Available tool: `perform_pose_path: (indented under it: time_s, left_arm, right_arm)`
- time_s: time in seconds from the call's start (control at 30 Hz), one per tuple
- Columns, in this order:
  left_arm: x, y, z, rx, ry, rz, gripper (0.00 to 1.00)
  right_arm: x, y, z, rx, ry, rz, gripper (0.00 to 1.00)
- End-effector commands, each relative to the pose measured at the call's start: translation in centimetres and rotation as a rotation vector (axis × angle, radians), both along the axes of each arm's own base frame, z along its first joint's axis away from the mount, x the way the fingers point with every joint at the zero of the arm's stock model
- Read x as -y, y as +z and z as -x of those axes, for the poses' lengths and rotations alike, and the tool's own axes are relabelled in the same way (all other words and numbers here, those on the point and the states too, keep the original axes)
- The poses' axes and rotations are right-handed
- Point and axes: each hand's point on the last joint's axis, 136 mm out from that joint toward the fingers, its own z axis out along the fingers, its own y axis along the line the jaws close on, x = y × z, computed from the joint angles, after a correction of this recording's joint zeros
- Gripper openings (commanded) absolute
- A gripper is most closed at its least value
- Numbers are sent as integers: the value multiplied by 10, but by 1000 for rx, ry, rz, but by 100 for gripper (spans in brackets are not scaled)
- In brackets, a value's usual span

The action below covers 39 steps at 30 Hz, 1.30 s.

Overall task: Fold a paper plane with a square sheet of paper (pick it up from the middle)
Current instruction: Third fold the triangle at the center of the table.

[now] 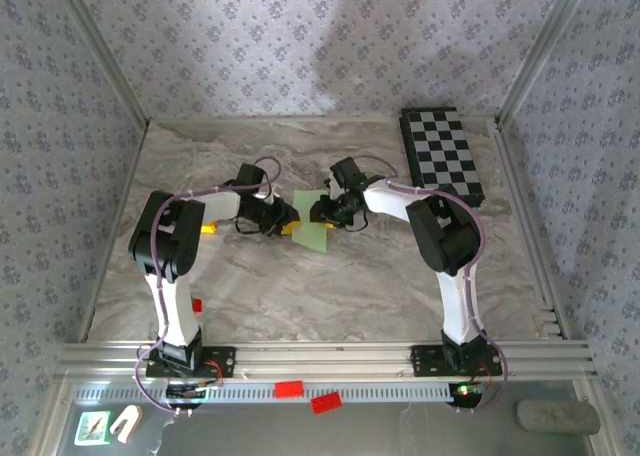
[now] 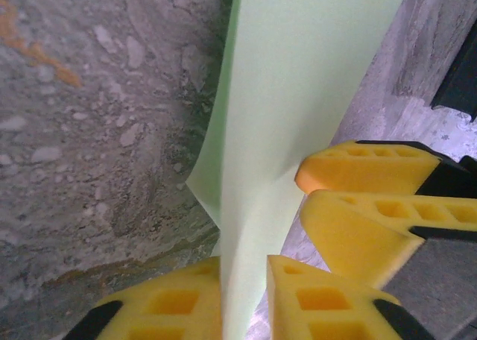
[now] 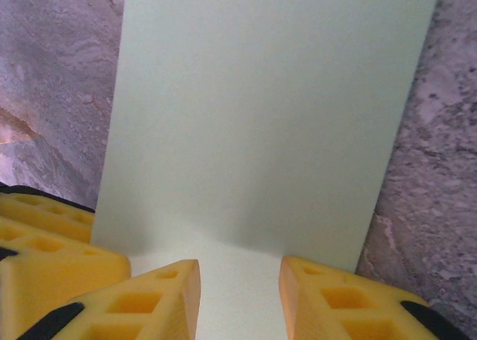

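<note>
**A:** Well, where's the sheet (image 1: 312, 228)?

**B:** In the middle of the table (image 1: 400, 286), between the two arms. Seen from the left wrist it bows rather than lying flat, with a soft buckle running down into the fingers.

**A:** And the left gripper (image 2: 244, 269)?

**B:** At the sheet's 9 o'clock, still closing on its edge. The paper runs between the yellow pads (image 2: 171, 303) by the left one, with a gap beside the right.

**A:** The right gripper (image 3: 241, 265)?

**B:** At 3 o'clock. Its jaws stand apart over the sheet's face, which runs broad and smooth toward 12 in that wrist's camera. It grasps nothing that I can see. Whether the tips rest on the paper, I can't tell.

**A:** How will it handle?

**B:** My guess is that it's next to weightless, floppy, and quick to take a crease you didn't want. Pinched at one edge it should sag and curl, as that buckle suggests. It probably slides easily on the marbled top, so pressing a fold may skate it sideways.

**A:** Where to take hold, then?

**B:** Near the middle of an edge, as the task asks, shallow and with the pads flat. The second gripper goes on the opposite edge to hold it taut. A grip at a corner would likely twist it.

**A:** Anything in the way?

**B:** Only the board (image 1: 443, 156) at the table's 1 o'clock, and that's well apart.
</note>
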Motion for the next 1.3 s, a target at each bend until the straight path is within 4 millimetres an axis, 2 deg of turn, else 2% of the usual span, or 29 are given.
perform_pose_path:
  time_s: [0.0, 0.1, 0.23, 0.3, 0.37, 0.4, 0.43, 0.53, 0.63, 1.0, 1.27]
  left_arm:
    - [3, 4, -4, -2, -2, 19, 17]
    - [2, 7, -5, -6, 11, 21, 7]
    - [2, 12, -6, -13, 38, 27, 0]
    - [3, 15, -6, -17, 53, 28, 0]
    - [3, 18, -5, -21, 67, 29, 0]
    - [3, 19, -5, -22, 73, 29, 0]
    - [3, 20, -5, -25, 82, 29, 0]
    - [6, 24, -6, -32, 103, 39, 0]
    - [10, 30, -7, -28, 110, 54, 0]
    - [12, 29, -9, -34, 118, 52, 0]
    - [15, 29, -7, -41, 114, 51, 0]
  right_arm:
    - [10, 6, 1, 39, 6, 33, 40]
    - [15, 23, -2, 123, 29, 56, 46]
    - [24, 42, -2, 253, 81, 77, 54]
    - [30, 47, -1, 328, 99, 119, 59]
    - [32, 61, -1, 421, 113, 139, 63]
    - [37, 56, 4, 437, 120, 157, 63]
    - [39, 59, 6, 473, 126, 166, 64]
    - [36, 72, 11, 590, 171, 178, 67]
    - [23, 77, 24, 689, 291, 178, 69]
    - [-20, 51, 71, 905, 659, 240, 70]
    - [-23, 38, 66, 962, 684, 280, 68]
